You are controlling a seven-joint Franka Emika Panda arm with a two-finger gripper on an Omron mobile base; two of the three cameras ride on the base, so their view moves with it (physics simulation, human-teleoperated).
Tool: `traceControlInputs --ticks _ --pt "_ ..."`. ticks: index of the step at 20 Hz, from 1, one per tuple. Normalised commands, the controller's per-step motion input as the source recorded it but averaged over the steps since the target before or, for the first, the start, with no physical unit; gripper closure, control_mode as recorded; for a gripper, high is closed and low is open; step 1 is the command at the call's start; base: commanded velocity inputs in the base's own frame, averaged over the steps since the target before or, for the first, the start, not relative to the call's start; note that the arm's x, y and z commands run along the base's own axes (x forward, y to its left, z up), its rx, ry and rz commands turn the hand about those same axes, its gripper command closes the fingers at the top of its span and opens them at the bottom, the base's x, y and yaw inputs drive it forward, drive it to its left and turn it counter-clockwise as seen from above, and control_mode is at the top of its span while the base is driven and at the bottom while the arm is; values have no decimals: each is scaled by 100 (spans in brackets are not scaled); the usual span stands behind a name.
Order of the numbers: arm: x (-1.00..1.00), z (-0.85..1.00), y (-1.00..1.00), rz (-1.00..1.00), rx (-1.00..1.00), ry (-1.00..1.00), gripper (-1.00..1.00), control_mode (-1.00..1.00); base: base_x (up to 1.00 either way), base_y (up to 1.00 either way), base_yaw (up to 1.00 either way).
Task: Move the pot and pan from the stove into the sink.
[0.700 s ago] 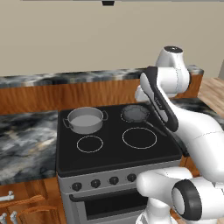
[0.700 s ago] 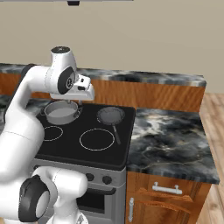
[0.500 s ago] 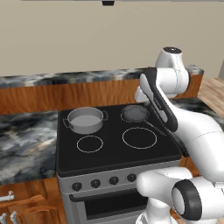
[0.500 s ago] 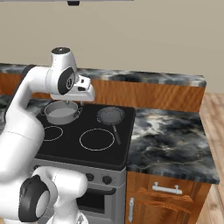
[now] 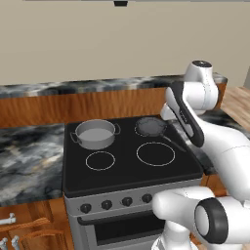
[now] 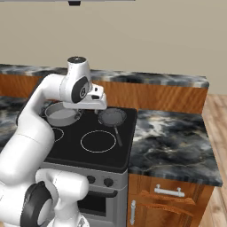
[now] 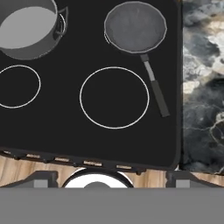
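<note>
Stove (image 7: pixel 87 144) is carrying pot (image 7: pixel 28 28) and pan (image 7: pixel 135 26) on rear burners; I'm hovering the gripper (image 7: pixel 109 177) above, jaws spread.

I see the stove (image 5: pixel 128 168), a black glass top, carrying the pot (image 5: pixel 95 134) on its back left burner and the pan (image 5: pixel 151 127) on its back right, handle toward the front right edge. Marble counter (image 6: pixel 170 144) flanks it, seemingly bare.
</note>
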Motion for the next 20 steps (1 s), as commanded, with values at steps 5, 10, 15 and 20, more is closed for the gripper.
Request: traceControlInputs --ticks 5,10,15,20 --pt "23 -22 -28 6 0 4 -100 -100 0 0 0" --pt "30 -22 -21 7 0 0 -100 -100 0 0 0" --pt "28 -32 -25 9 0 0 -100 -100 0 0 0" --pt "17 -37 -18 7 -1 0 -100 -100 0 0 0"
